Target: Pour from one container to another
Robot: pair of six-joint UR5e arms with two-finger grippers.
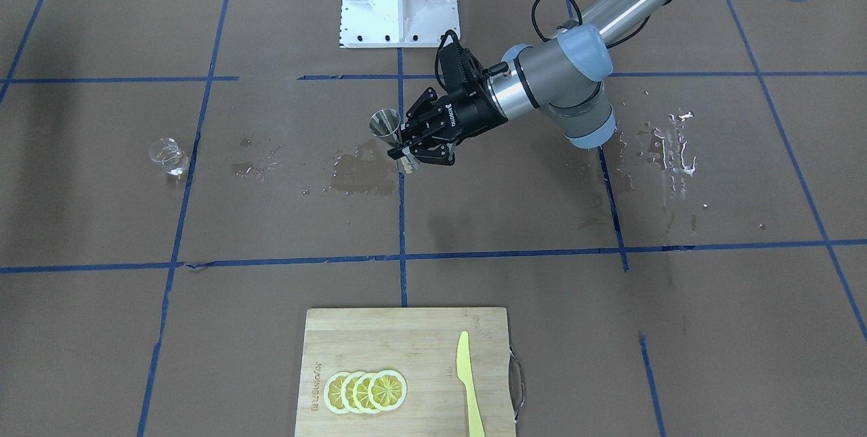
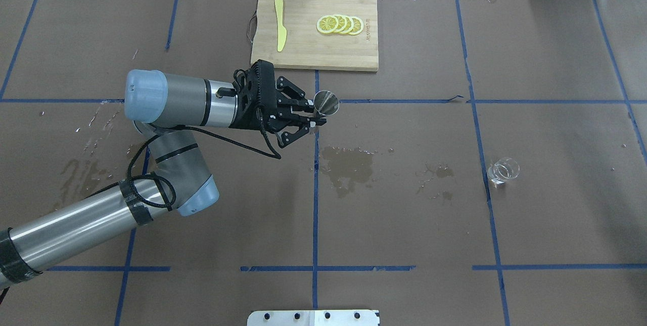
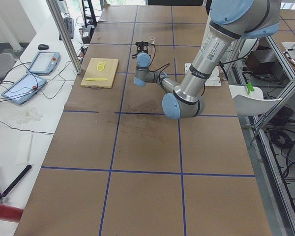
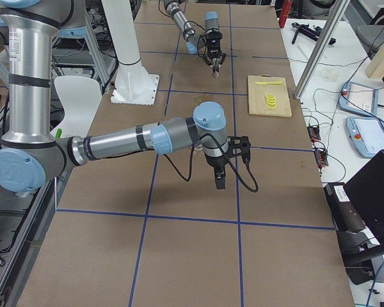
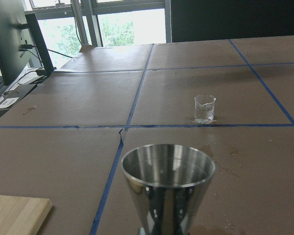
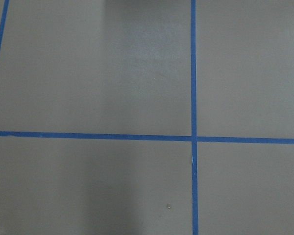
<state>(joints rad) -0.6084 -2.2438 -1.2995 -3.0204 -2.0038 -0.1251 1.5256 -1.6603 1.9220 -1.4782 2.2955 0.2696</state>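
Though faint, glass [image 5: 205, 108] beyond jigger [image 5: 166, 186]

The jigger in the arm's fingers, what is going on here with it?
The left gripper has its fingers shut on the waist of the jigger and holds it upright near the middle of the table. The glass stands alone, far off on the robot's right side, untouched. Wet patches lie between them. The right gripper hangs over bare table, away from both; it is open. No pouring is happening at this moment.
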